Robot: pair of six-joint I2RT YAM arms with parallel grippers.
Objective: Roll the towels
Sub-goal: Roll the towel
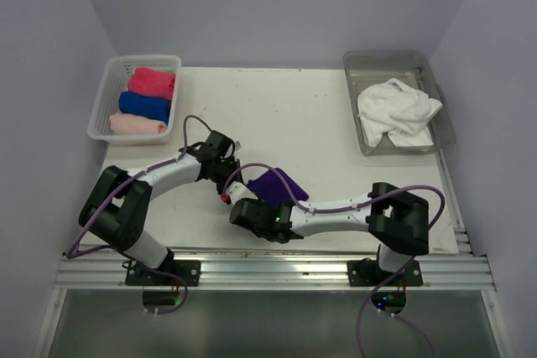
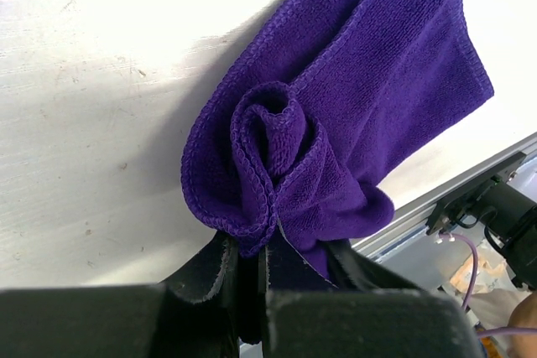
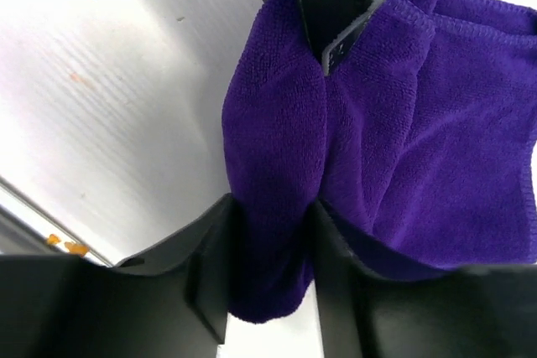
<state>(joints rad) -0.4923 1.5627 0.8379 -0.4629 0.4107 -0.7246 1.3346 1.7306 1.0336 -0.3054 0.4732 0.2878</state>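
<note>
A deep purple towel (image 1: 278, 184) lies near the table's front edge, between both arms. In the left wrist view one end of the purple towel (image 2: 352, 98) is curled into a loose spiral, and my left gripper (image 2: 262, 251) is shut on that curled end. From the opposite side my right gripper (image 3: 273, 236) is closing round a rolled fold of the purple towel (image 3: 436, 148), which lies between its pads. The left gripper's fingers (image 3: 336, 6) show at the top of the right wrist view. In the top view the left gripper (image 1: 233, 189) and right gripper (image 1: 254, 197) meet at the towel's left end.
A white lattice basket (image 1: 105, 98) at the back left holds rolled hot pink (image 1: 153, 82), blue (image 1: 144, 106) and pale pink (image 1: 138, 125) towels. A clear tray (image 1: 386, 58) at the back right holds crumpled white towels (image 1: 396, 111). The metal rail (image 1: 277, 267) runs along the near edge.
</note>
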